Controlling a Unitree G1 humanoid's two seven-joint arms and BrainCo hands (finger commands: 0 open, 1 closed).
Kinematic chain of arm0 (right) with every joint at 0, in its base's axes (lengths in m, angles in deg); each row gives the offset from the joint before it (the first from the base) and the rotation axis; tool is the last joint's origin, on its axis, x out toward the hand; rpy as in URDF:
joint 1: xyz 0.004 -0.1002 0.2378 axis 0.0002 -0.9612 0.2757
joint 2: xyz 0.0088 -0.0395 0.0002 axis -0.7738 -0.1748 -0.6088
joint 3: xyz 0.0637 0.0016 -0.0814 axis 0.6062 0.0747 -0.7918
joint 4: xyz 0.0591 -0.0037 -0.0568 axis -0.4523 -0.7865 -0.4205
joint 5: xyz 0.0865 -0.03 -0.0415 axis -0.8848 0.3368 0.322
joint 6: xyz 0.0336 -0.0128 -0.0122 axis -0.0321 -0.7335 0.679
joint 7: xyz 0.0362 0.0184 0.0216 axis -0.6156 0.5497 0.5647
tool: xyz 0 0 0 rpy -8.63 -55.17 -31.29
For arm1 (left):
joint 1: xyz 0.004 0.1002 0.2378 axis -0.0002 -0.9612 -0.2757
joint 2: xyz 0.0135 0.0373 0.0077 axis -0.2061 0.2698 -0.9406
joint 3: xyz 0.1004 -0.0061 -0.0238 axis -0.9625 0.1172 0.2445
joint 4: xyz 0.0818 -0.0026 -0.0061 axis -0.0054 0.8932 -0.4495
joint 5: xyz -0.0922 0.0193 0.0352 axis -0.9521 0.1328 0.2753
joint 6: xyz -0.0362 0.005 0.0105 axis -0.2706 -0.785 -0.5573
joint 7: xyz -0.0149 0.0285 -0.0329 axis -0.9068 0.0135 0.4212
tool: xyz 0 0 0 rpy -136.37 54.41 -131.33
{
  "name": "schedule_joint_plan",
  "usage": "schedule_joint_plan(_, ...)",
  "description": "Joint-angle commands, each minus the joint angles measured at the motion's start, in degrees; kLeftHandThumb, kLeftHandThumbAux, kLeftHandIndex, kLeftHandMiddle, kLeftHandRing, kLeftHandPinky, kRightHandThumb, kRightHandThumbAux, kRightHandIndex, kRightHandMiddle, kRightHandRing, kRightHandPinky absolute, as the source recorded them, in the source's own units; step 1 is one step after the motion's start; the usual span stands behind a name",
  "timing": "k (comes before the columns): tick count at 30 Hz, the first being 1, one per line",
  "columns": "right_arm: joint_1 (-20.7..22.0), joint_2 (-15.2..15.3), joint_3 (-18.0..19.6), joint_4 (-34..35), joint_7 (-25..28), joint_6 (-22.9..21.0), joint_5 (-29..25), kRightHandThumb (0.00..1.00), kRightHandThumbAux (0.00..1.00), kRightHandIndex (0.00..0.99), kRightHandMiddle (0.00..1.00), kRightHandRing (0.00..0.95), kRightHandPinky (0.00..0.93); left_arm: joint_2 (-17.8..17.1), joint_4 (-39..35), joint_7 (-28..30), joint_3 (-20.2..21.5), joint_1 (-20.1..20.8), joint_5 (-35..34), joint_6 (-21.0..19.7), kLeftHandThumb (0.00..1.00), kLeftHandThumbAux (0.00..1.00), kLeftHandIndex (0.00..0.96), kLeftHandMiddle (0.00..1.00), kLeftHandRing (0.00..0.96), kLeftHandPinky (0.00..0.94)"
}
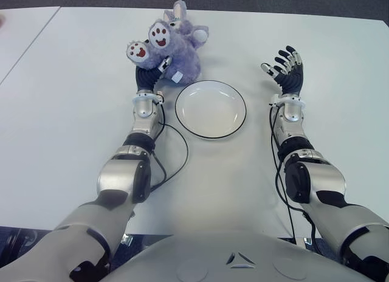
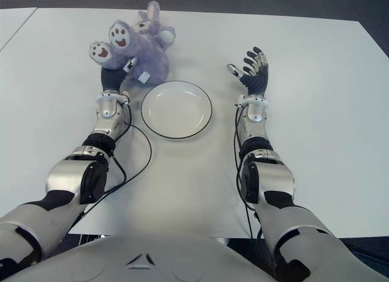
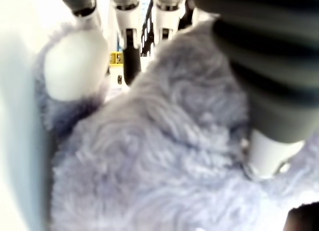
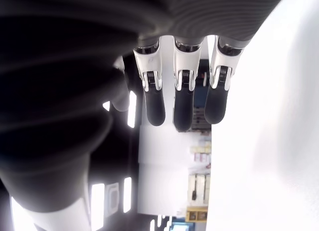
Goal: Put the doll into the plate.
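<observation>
A fluffy purple doll [image 1: 181, 51] with white paw soles lies at the far middle-left of the white table [image 1: 73, 99], just beyond the plate's far left rim. My left hand [image 1: 152, 72] is pushed into its near side. The thumb lies over the fur and the other fingers are hidden behind the doll. In the left wrist view the doll's fur [image 3: 164, 156] fills the palm between the fingers [image 3: 130, 57] and the thumb. The white plate [image 1: 211, 112] with a dark rim holds nothing. My right hand [image 1: 284, 69] is raised to the right of the plate, its fingers [image 4: 183, 99] spread.
A black cable [image 1: 176, 154] loops on the table beside my left forearm, near the plate's near left rim. The table's far edge [image 1: 273, 13] runs behind the doll. A seam in the table shows at the far left [image 1: 30, 48].
</observation>
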Motion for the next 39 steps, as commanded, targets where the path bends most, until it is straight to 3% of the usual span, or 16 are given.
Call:
schedule_joint_plan(1, -18.7, -6.5, -2.2, -10.4, -0.7, -2.1, 2.4, 0.053, 0.87, 0.146, 0.224, 0.235, 0.268, 3.1, 8.4, -2.5, 0.0, -13.3, 0.9, 0.9, 0.349, 0.714, 0.092, 0.218, 0.273, 0.358)
schedule_joint_plan(3, -18.7, -6.4, -2.1, -10.4, -0.6, -2.3, 2.4, 0.065, 0.874, 0.144, 0.226, 0.238, 0.271, 3.2, 8.1, -2.7, 0.8, -11.4, 0.2, 1.6, 0.453, 0.698, 0.112, 0.257, 0.332, 0.417)
schedule_joint_plan(5, -18.6, -6.4, -2.2, -10.4, -0.5, -2.4, 2.4, 0.078, 0.877, 0.14, 0.226, 0.241, 0.277, 3.3, 7.8, -3.4, 1.4, -9.6, -0.3, 2.1, 0.561, 0.69, 0.166, 0.348, 0.466, 0.536)
schedule_joint_plan(6, -18.6, -6.3, -2.2, -10.4, -0.6, -2.5, 2.4, 0.083, 0.878, 0.139, 0.226, 0.243, 0.28, 3.4, 7.7, -3.8, 1.6, -9.0, -0.4, 2.4, 0.658, 0.686, 0.242, 0.395, 0.509, 0.564)
schedule_joint_plan(8, -18.6, -6.3, -2.2, -10.5, -0.6, -2.6, 2.4, 0.089, 0.881, 0.138, 0.228, 0.247, 0.286, 3.6, 7.5, -5.1, 1.9, -7.8, -0.6, 2.7, 0.743, 0.682, 0.309, 0.439, 0.554, 0.592)
schedule_joint_plan(12, -18.7, -6.3, -2.2, -10.4, -0.7, -2.4, 2.4, 0.105, 0.886, 0.139, 0.234, 0.254, 0.289, 4.4, 7.1, -7.7, 2.4, -5.2, -0.8, 3.0, 0.817, 0.674, 0.372, 0.483, 0.641, 0.665)
schedule_joint_plan(21, -18.7, -6.5, -2.0, -10.4, -0.6, -2.1, 2.2, 0.135, 0.906, 0.146, 0.242, 0.26, 0.288, 4.3, 6.9, -13.4, 2.9, 0.6, -0.7, 2.5, 0.84, 0.666, 0.39, 0.524, 0.78, 0.764)
schedule_joint_plan(23, -18.7, -6.5, -2.0, -10.4, -0.6, -2.0, 2.2, 0.146, 0.907, 0.15, 0.243, 0.26, 0.29, 4.0, 7.0, -14.1, 2.9, 1.1, -0.5, 2.4, 0.778, 0.676, 0.422, 0.701, 0.813, 0.795)
schedule_joint_plan(26, -18.7, -6.6, -2.0, -10.4, -0.8, -2.0, 2.3, 0.163, 0.91, 0.158, 0.244, 0.26, 0.29, 3.6, 7.1, -15.0, 2.8, 2.0, -0.2, 2.2, 0.749, 0.681, 0.437, 0.796, 0.839, 0.821)
schedule_joint_plan(39, -18.5, -6.9, -1.9, -10.5, -0.6, -2.1, 2.1, 0.263, 0.911, 0.174, 0.245, 0.263, 0.293, 1.0, 8.3, -16.1, 2.5, 7.4, 0.7, -0.8, 0.72, 0.688, 0.444, 0.863, 0.874, 0.866)
